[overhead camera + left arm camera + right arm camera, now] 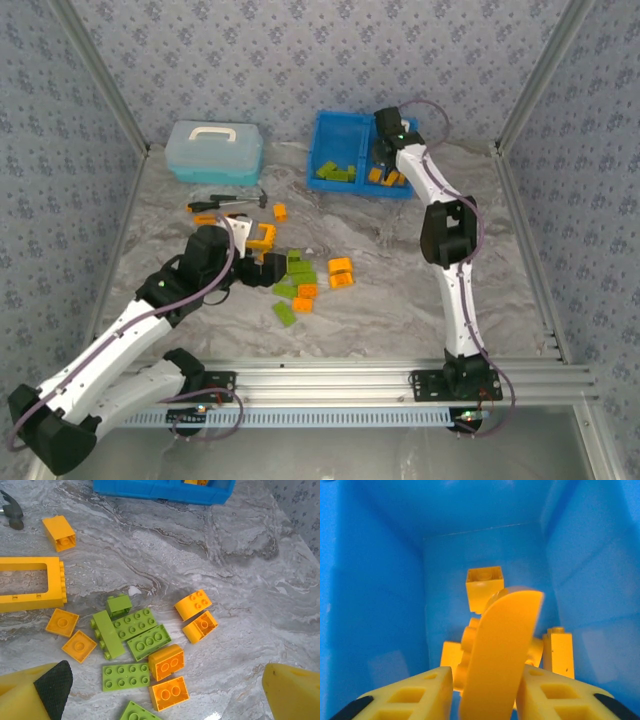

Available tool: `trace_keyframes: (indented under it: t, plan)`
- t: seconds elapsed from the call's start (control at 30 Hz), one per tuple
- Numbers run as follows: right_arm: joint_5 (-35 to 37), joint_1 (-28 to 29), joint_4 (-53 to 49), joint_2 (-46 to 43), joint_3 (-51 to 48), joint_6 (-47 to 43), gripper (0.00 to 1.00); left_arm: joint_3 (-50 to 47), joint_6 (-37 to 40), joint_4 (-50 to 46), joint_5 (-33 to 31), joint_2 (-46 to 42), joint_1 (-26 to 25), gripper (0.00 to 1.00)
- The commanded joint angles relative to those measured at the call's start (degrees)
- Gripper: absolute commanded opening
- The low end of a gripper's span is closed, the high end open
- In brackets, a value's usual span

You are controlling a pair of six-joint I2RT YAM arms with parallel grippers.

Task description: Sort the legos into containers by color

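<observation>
Lime green and orange legos [298, 284] lie loose mid-table, and my left gripper [262, 268] hovers over them, open wide. In the left wrist view its gripper [167, 695] stands above green bricks [132, 625] and orange bricks [166, 662], with an orange frame piece [30, 582] to the left. The blue tray [330, 120] at the back holds green bricks [335, 172] on the left and orange bricks [385, 177] on the right. My right gripper [385, 160] reaches into the right compartment [380, 605]. A curved orange brick [502, 650] stands between its parted fingers [487, 690], with a gap at the left finger.
A pale blue lidded box [215, 150] sits at the back left. A hammer [235, 201] and an orange-and-black tool [205, 207] lie in front of it. A lone orange brick [280, 211] rests beside the hammer. Metal frame rails border the table.
</observation>
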Motion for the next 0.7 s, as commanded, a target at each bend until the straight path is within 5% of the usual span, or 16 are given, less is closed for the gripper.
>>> trace_keyframes:
  t: [0.0, 0.17, 0.4, 0.67]
  plan:
    - [-1.63, -0.06, -6.19, 0.08, 6.77, -1.82, 0.52, 1.3, -0.97, -1.81, 0.8, -0.93, -0.44, 0.99]
    - [-1.99, 0.47, -7.09, -7.02, -0.42, -2.06, 0.55, 1.16, -0.46, 0.37, 1.42, -0.75, -0.56, 0.99]
    - [-3.26, 5.06, 4.22, -32.41, -38.13, -5.21, 0.6, 1.22, 2.46, 1.16, 1.22, 0.38, -0.58, 0.99]
    - [-6.52, 17.41, 3.33, -50.34, -62.83, -2.47, 0.87, 0.23, 4.22, 3.21, 1.9, 0.17, -0.71, 0.99]
